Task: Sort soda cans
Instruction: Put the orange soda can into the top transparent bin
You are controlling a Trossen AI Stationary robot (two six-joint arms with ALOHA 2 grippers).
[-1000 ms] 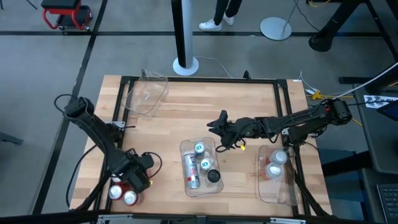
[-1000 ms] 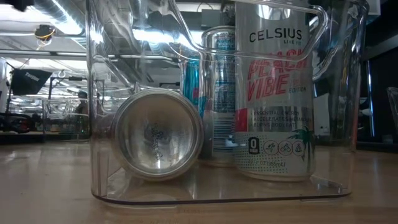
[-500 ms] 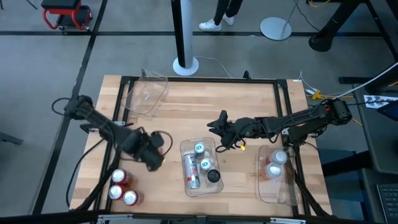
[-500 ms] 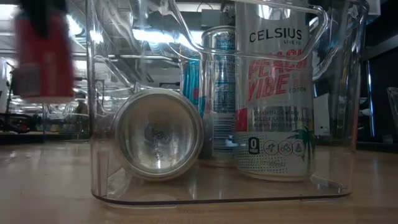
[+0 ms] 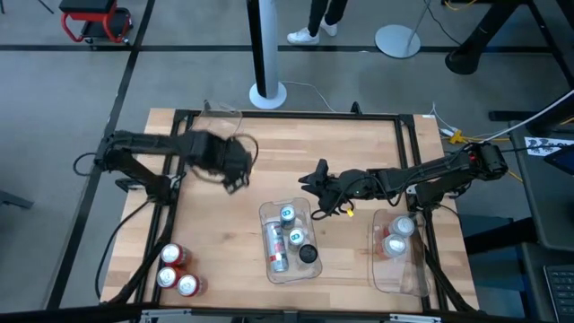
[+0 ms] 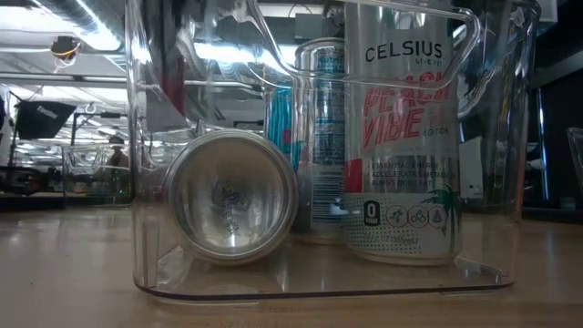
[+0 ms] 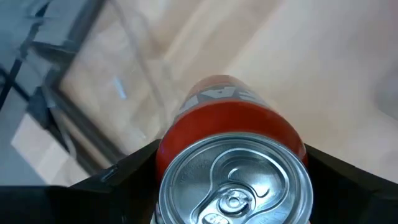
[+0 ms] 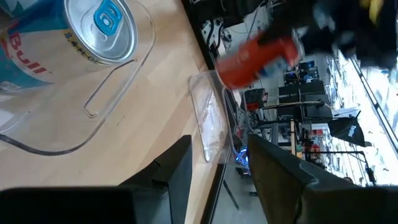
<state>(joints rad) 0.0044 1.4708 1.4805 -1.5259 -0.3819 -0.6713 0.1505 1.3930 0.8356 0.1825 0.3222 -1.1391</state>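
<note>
My left gripper hangs in the air over the far left of the table, beside an empty clear bin, shut on a red soda can. That can also shows from the right wrist view. Three red cans stand at the near left corner. The middle bin holds several cans: one on its side, a Celsius can and a blue-topped one upright. My right gripper waits open beside that bin's far end. My left gripper pinches the red can between its two fingers, one on each side of the can's wall just below the silver top. The can is lifted clear of the table and points away along the fingers.
A right-hand bin holds two silver-topped cans. A black metal frame runs around the wooden table top. A person's legs and a black pole with a white base stand beyond the far edge.
My left gripper has risen from the group of red cans at the near left corner, carrying one red can. It has swung toward the far edge, up to the empty bin. The can is lifted clear; three red cans stay where they were.
</note>
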